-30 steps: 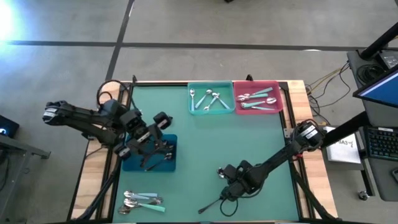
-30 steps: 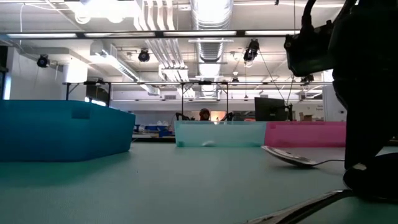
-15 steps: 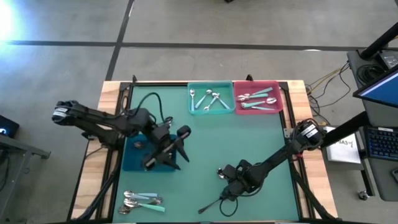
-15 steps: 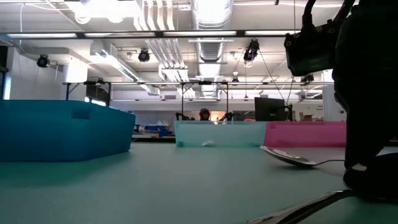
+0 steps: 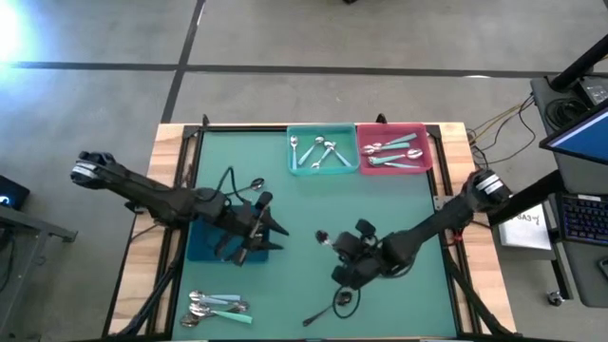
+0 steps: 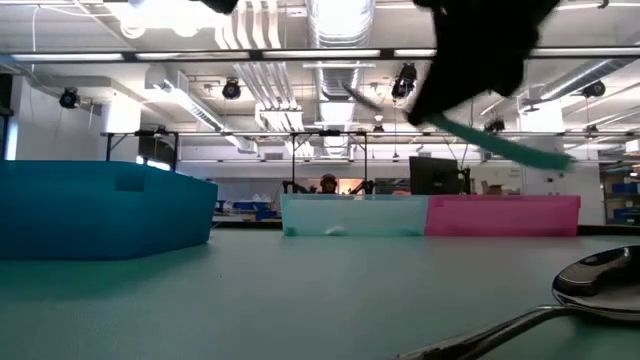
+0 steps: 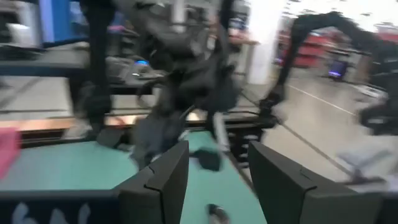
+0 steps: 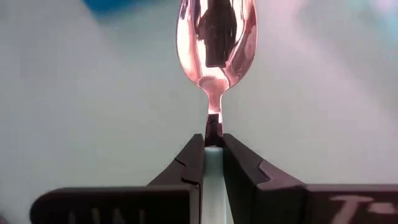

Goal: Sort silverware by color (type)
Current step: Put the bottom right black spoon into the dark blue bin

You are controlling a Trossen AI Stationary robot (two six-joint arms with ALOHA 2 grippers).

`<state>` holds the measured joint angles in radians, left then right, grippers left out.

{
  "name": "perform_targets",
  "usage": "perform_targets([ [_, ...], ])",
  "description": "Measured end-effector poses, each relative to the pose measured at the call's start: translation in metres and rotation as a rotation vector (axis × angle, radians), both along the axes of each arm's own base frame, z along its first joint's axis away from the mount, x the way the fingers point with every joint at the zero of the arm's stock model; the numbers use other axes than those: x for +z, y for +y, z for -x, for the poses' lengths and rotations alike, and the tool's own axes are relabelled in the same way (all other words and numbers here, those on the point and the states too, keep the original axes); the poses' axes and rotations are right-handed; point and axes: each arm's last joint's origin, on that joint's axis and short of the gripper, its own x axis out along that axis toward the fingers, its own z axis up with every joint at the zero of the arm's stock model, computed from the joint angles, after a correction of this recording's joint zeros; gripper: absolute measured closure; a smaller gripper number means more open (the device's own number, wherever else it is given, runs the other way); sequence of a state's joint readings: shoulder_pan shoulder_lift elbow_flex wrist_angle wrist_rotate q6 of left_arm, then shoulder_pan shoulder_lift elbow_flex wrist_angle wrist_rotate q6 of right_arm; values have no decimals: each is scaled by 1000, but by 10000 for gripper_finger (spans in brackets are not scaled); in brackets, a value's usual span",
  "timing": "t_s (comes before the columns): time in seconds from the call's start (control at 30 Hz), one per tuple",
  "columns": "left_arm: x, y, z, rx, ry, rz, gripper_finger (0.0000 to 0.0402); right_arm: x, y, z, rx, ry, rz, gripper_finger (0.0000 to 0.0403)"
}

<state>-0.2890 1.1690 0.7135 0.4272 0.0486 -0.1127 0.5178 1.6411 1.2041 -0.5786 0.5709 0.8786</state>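
Observation:
My right gripper (image 5: 334,245) is over the mat's middle, shut on a spoon (image 8: 214,37) with a shiny bowl and a mint-teal handle, which is lifted above the green mat (image 5: 285,275). My left gripper (image 5: 269,226) stands open with nothing between its fingers (image 7: 217,149), at the right edge of the blue bin (image 5: 204,249). A dark spoon (image 5: 325,309) lies flat on the mat near the front edge, in front of my right gripper. Several spoons (image 5: 214,304) lie in a pile at the near left. My right gripper pinches the spoon's mint-teal handle (image 8: 212,163) between its two fingers, just behind the neck, with the fingers lying along the spoon. The bowl (image 8: 214,37) points out past the fingertips. The handle's free end (image 6: 520,150) sticks out behind, tilted down, clear of the mat.
At the far edge a teal bin (image 5: 323,171) holds light-blue-handled spoons and a pink bin (image 5: 391,169) holds teal-handled spoons. Bare mat lies between the bins and the arms.
My right gripper has risen from the mat and gone toward the far left, staying shut and lifting the teal-handled spoon clear. The dark spoon has stayed on the mat. My left gripper has swung from over the blue bin toward the bin's right edge and sunk, tipping toward level.

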Motion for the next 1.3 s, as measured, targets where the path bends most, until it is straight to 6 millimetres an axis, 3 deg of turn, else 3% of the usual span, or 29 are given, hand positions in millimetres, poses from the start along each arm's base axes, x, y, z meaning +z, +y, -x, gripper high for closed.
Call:
perform_targets([
  [0.2,-30,4,3,81,-41,13,251,47,-11,-10,141,-244,97,376],
  [0.33,-39,5,6,97,-34,23,251,80,-16,-11,234,-395,190,376],
  [0.47,-40,6,6,106,-31,34,251,99,-16,-15,309,-517,298,376],
  [0.67,-38,3,-3,111,-81,5,251,106,-15,-28,440,-644,349,376],
  [0.9,-39,-3,-22,117,-81,-60,251,107,-25,-36,468,-649,457,376],
  [1.3,-31,-7,-44,136,-109,-134,251,108,-37,-41,516,-662,437,376],
])
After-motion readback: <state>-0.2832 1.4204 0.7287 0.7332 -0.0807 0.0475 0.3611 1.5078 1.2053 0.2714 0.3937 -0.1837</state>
